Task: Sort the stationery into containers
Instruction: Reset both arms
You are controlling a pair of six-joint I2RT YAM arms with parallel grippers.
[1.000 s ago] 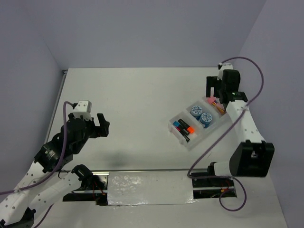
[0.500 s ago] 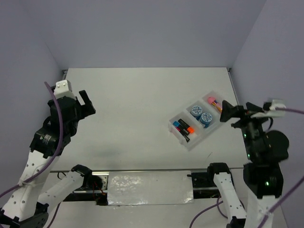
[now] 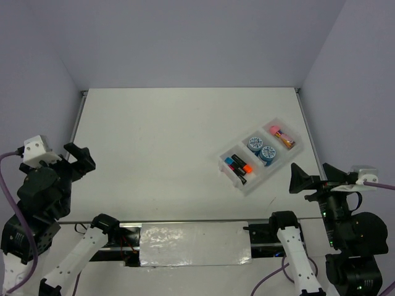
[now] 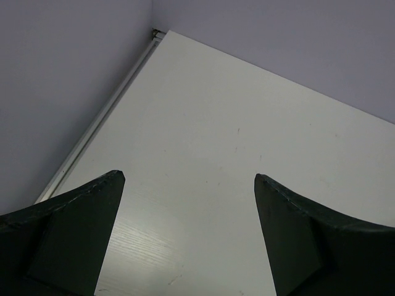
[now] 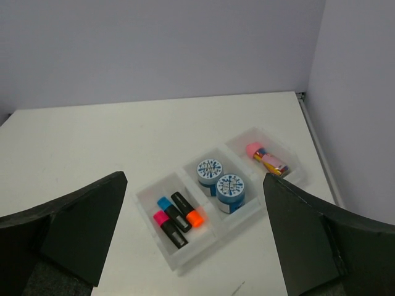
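Note:
The translucent white tray (image 3: 271,174) lies at the right of the table, also in the right wrist view (image 5: 210,242). Its near-left compartment holds the three black markers (image 3: 237,168), capped pink (image 5: 166,226), blue (image 5: 171,211) and orange (image 5: 188,211). The middle compartment holds the two blue-white tubs (image 3: 253,143) (image 5: 229,187). The far compartment holds the pink-capped tube (image 3: 281,135) (image 5: 266,159). My right gripper (image 3: 313,176) (image 5: 194,177) is open and empty, raised near the tray's near side. My left gripper (image 3: 80,157) (image 4: 188,177) is open and empty, high over the left table edge.
Purple walls close in the table on the left, back and right. A metal strip (image 4: 99,120) runs along the table's left edge. A silver-taped plate (image 3: 194,246) lies between the arm bases at the near edge.
My right gripper has pulled back from over the tray's far compartment to the near edge, leaving the tube in the tray. My left arm has swung left and back toward its base.

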